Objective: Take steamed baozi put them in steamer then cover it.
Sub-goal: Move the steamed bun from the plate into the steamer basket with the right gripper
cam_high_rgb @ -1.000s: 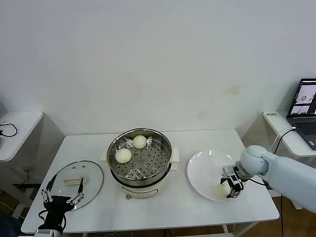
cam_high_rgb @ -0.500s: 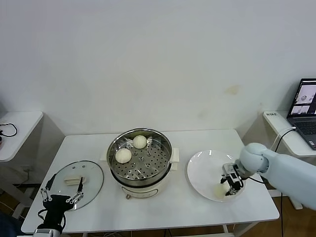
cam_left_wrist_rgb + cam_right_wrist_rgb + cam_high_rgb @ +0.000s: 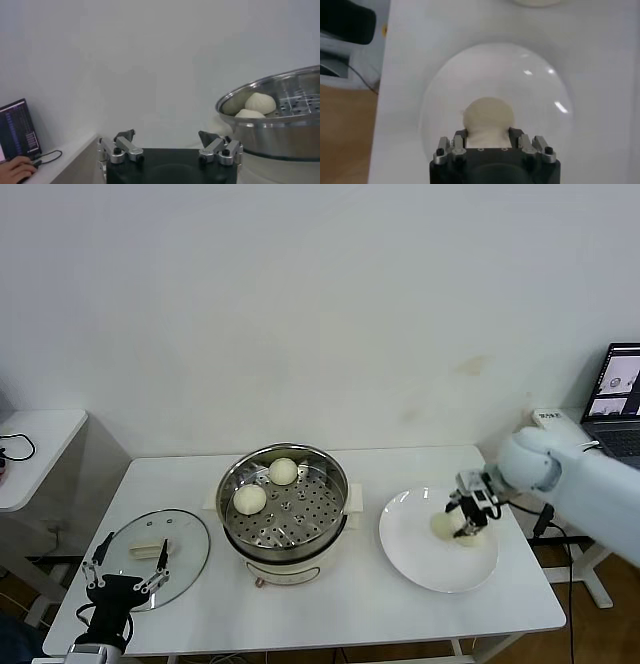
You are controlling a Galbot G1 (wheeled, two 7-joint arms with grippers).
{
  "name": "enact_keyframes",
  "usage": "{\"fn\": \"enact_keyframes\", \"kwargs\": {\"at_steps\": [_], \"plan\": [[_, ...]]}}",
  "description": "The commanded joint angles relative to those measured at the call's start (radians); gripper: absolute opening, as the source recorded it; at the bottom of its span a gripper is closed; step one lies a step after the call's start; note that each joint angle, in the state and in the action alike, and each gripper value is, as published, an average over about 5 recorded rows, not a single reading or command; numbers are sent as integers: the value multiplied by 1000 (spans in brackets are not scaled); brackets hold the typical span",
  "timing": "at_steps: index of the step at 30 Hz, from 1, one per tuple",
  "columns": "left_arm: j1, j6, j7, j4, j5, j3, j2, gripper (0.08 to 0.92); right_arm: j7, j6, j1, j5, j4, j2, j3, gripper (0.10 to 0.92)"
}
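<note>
Two cream-white baozi point(image 3: 283, 471) point(image 3: 250, 499) lie in the shiny steamer point(image 3: 330, 509) on its cream pot base, mid-table. My right gripper point(image 3: 462, 519) is shut on a third baozi point(image 3: 443, 525) and holds it above the white plate point(image 3: 415, 554). In the right wrist view that baozi point(image 3: 487, 116) sits between the jaws, over the plate point(image 3: 540, 90). The glass cover point(image 3: 180, 554) with its cream handle lies flat at the table's left. My left gripper point(image 3: 127, 581) is open at the table's front left, by the cover. A fourth baozi lies on the plate, partly behind my right gripper.
A laptop point(image 3: 620, 409) stands on a side desk at the right. A small white side table point(image 3: 35, 449) stands at the left. In the left wrist view the steamer point(image 3: 280, 125) with two baozi shows to one side.
My right gripper has lifted the baozi off the plate's front part and carried it up and back, now above the plate. The left arm has barely moved.
</note>
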Motion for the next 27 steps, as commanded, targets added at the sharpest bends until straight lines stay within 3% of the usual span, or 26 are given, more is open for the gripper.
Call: {"fn": "enact_keyframes", "kwargs": {"at_steps": [1,11,27], "plan": [[0,0,0,-1,0,1,2,823,2,-1,315,99,-35,97,-113,540],[2,0,1,-15,-1,-5,-9,823,24,-19,485,188,-137,360,-172,543],[16,-1,1,-18,-19,-55,-14,823,86,63,342,223,-198,736,-229,543]]}}
